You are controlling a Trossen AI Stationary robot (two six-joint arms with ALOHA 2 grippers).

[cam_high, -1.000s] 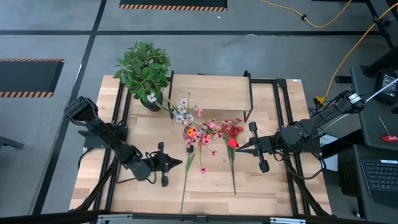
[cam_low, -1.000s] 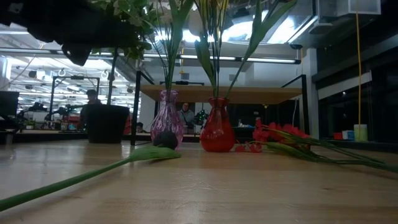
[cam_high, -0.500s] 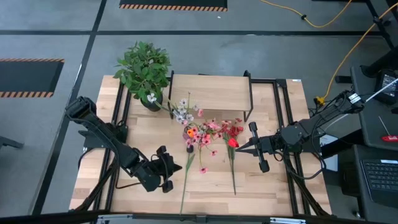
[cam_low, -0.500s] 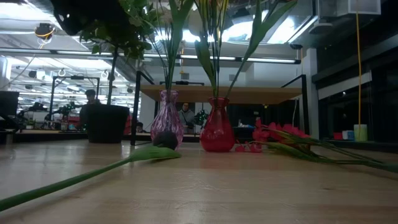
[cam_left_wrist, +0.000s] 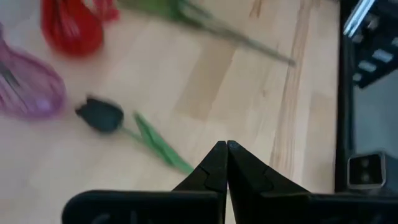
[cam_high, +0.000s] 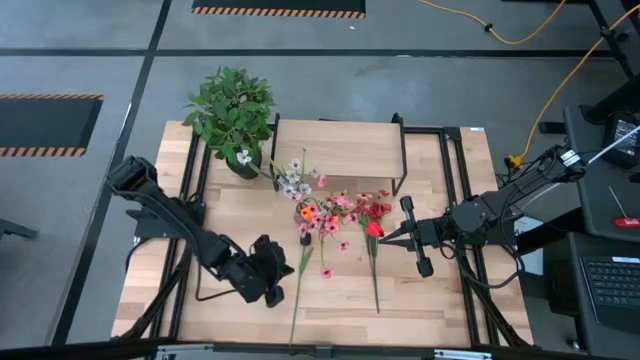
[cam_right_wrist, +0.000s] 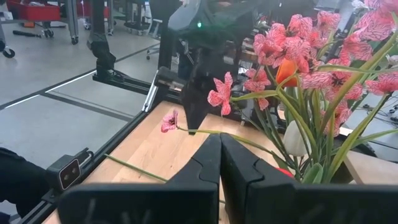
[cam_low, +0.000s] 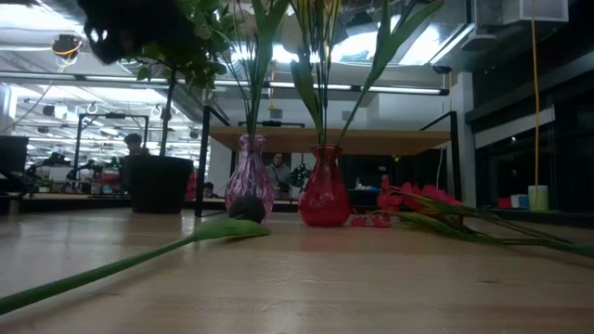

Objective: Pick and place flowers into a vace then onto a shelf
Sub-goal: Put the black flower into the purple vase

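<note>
Light-wood surface (cam_high: 440,290) carries loose flowers (cam_high: 335,215) between both grippers; left fingers (cam_high: 272,283) are clenched and empty, right fingers (cam_high: 384,237) clenched beside a red bloom, shelf (cam_high: 338,147) beyond them

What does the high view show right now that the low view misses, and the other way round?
Only the high view shows both arms: the left end effector shut beside the long stem on the table, the right end effector shut by the red flowers, and the blooms from above. Only the low view shows the pink vase and red vase side-on, plus the room behind. Both share the shelf, the potted plant and that stem.
</note>
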